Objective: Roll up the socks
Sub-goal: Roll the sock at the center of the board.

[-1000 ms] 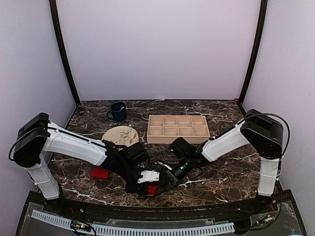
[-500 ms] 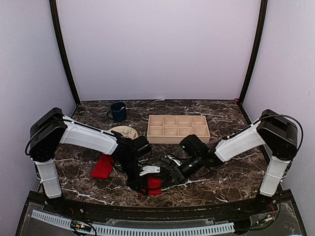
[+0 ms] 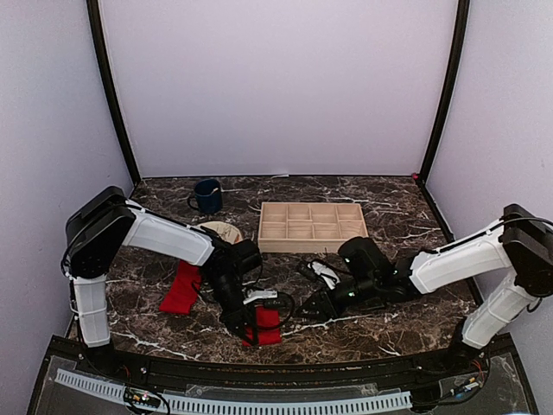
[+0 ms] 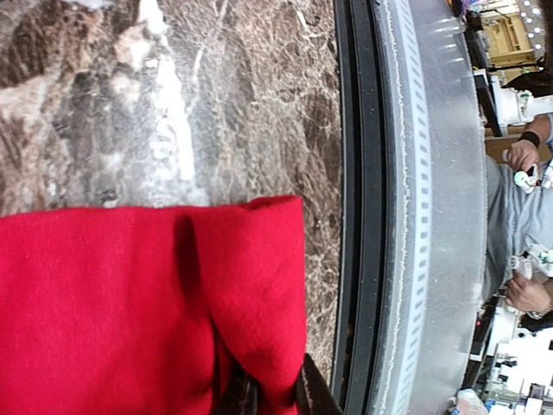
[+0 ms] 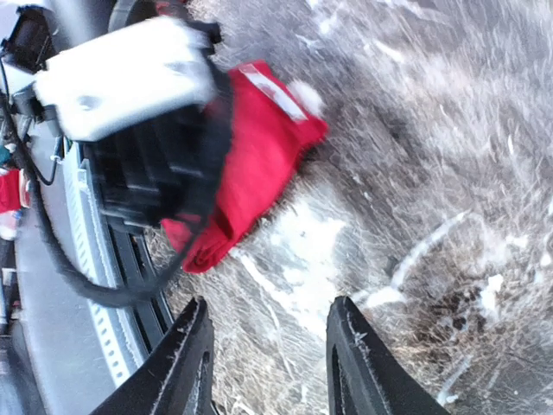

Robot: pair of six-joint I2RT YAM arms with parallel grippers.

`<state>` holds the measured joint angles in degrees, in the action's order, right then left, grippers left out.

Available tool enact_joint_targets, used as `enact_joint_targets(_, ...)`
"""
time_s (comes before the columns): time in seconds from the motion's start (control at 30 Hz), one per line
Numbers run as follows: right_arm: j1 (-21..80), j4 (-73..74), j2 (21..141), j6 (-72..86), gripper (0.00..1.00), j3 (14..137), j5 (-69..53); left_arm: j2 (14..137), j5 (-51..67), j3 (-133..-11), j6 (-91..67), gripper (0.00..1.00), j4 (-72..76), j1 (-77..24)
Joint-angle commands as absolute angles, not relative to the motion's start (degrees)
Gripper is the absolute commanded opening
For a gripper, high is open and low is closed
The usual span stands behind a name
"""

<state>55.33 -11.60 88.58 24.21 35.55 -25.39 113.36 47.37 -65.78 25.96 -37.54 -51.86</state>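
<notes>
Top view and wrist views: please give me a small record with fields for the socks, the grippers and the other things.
folded sock: at the front, pinched by left gripper
flat sock: lies to its left, untouched
right gripper: open, empty, apart from the folded sock
others: plate, mug, wooden tray, all farther back

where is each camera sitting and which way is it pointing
Top external: above and behind the robot, looking down on the dark marble table; the left arm and right arm show.
Left wrist: on the left arm, looking down past the folded red fabric sock to the table's near rail; its fingers show.
Right wrist: low over the table, facing the left gripper; the open right gripper shows.
Shared: both wrist views show that sock.
</notes>
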Motion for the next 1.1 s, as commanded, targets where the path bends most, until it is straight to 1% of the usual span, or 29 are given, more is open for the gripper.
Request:
enact_joint_targets(0.0,61.41,-13.52,84.31,18.37,0.42,35.19,-14.33,115.15,50.87,-67.39,27.72,0.15,-41.37,-51.35)
enact_joint_targets(0.2,69.01,-11.67,84.5,13.27,0.44,36.37,-7.57,116.97,52.68,-68.06,28.58,0.15,-42.37,-50.57)
enact_joint_targets(0.5,77.24,-7.62,91.59,5.19,0.45,41.88,-0.36,119.92,55.35,-68.29,29.95,0.16,-43.5,-49.4)
enact_joint_targets(0.83,79.2,-7.36,97.72,-0.85,0.48,46.06,5.07,120.83,55.98,-67.95,30.58,0.17,-43.86,-49.31)
enact_joint_targets(1.07,79.29,-7.14,100.21,-3.16,0.47,48.06,5.5,120.95,56.11,-67.84,30.67,0.17,-43.88,-49.31)
